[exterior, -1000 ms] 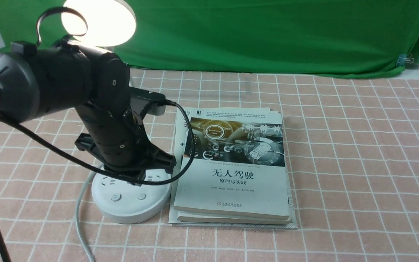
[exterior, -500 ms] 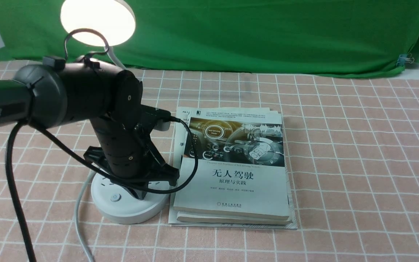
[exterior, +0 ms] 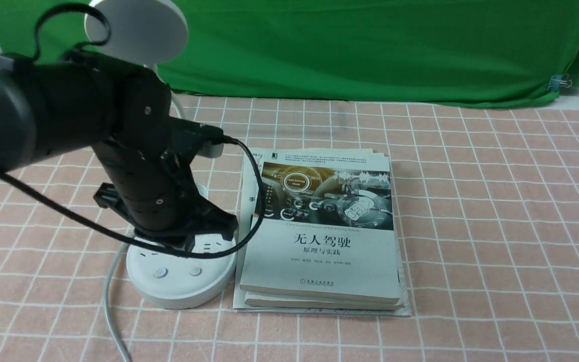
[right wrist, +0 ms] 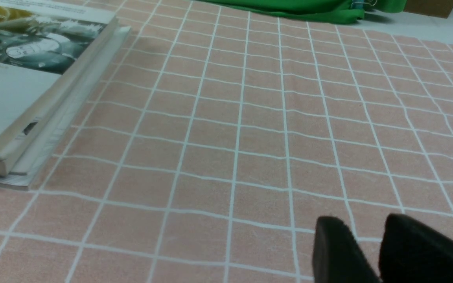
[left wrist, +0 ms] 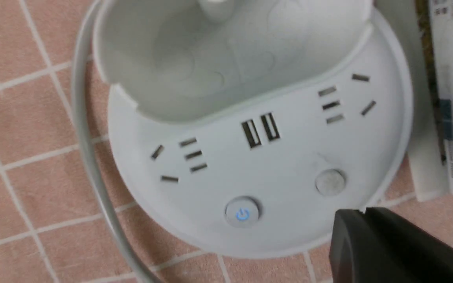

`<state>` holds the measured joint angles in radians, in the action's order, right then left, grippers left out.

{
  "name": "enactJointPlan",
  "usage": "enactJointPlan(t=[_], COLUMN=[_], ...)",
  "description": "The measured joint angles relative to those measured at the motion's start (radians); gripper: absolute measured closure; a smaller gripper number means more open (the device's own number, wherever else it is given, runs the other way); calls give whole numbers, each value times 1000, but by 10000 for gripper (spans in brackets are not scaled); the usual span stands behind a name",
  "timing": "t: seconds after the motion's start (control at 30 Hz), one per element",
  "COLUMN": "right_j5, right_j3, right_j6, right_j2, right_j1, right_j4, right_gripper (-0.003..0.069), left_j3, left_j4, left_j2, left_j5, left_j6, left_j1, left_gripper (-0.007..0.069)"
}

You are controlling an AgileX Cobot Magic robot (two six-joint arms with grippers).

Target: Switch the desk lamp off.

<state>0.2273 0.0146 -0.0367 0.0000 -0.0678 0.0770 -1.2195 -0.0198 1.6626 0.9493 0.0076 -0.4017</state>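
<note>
The white desk lamp stands at the left of the front view. Its round disc head (exterior: 141,27) is dark and unlit. Its round base (exterior: 179,289) carries sockets and two buttons: a power button (exterior: 159,273) with a blue mark and a plain button (exterior: 195,271). My left gripper (exterior: 189,245) hangs just above the base, shut and empty. In the left wrist view its closed tip (left wrist: 364,214) is just clear of the plain button (left wrist: 330,182); the power button (left wrist: 242,213) and cup holder (left wrist: 218,59) also show. My right gripper (right wrist: 368,232) is open and empty above the cloth.
A stack of books (exterior: 319,236) lies right beside the base, also in the right wrist view (right wrist: 26,78). The lamp's grey cable (exterior: 111,311) runs toward the front edge. A green backdrop (exterior: 370,50) hangs behind the pink checked tablecloth (exterior: 495,226).
The lamp head was lit and is now dark. My left gripper went down onto the plain button half a second ago and has since lifted off the base.
</note>
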Motion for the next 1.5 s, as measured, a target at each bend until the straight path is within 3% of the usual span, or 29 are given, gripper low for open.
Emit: enactJointPlan(t=[0.27,0.47,0.6,0.8,1.2,1.33,1.5], right_j5=[0,0,0,0,0,0,0], right_j3=[0,0,0,0,0,0,0], right_j6=[0,0,0,0,0,0,0], right_j2=[0,0,0,0,0,0,0], right_j1=[0,0,0,0,0,0,0], right_j4=[0,0,0,0,0,0,0], right_gripper=[419,419,419,419,419,419,419], left_j3=[297,661,805,916,929,961,1076], left_j4=[-69,-197,-212,-154,-100,-66,-63], left_j2=[-382,-735,-887,-1026,-1038,-1088,-1311], left_j5=[-147,-502,-630,-653,-660,-728,-833], left_j6=[-14,2,7,22,71,85,113], left_j1=[0,0,0,0,0,12,141], left_gripper=[624,624,624,624,624,624,624])
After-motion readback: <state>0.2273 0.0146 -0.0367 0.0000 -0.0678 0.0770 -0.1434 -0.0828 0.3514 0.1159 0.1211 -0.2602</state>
